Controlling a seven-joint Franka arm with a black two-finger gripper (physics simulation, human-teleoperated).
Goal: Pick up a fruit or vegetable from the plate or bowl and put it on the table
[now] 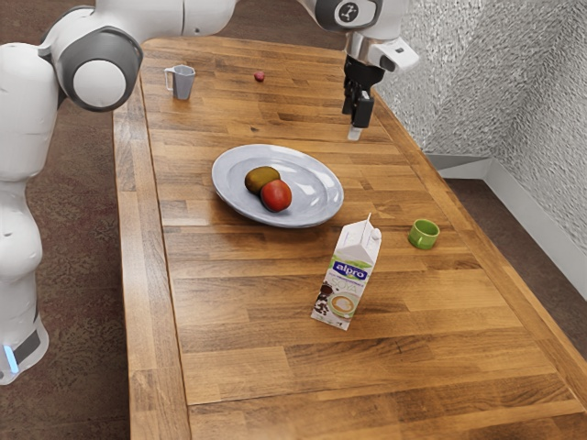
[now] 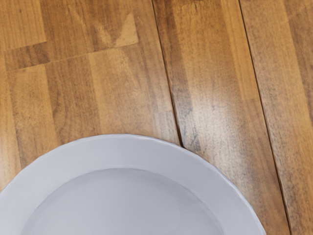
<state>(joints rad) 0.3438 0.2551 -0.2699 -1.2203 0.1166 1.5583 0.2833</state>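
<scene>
two fruits, one red fruit (image 1: 276,196) and one brownish-green fruit (image 1: 261,178), lie touching on one pale blue-grey plate (image 1: 227,199); these are the task's items. also counted: one white alpro carton (image 1: 347,275), upright near the plate; one green mug (image 1: 423,235); one grey jug (image 1: 182,83) with a handle; and one small red object (image 1: 260,77), too small to identify. my one gripper (image 1: 355,130) points downward above the table (image 1: 367,394), toward the exterior view's right of the plate; whether its jaws are clenched or released, i cannot tell. the table surface is of glossy brown wooden strips, light and dark, with long dark seams and pale reflections. beyond it, in the exterior view, are one rough whitish wall (image 1: 459,78), a white baseboard (image 1: 527,213) and dark brown flooring (image 1: 69,275).
</scene>
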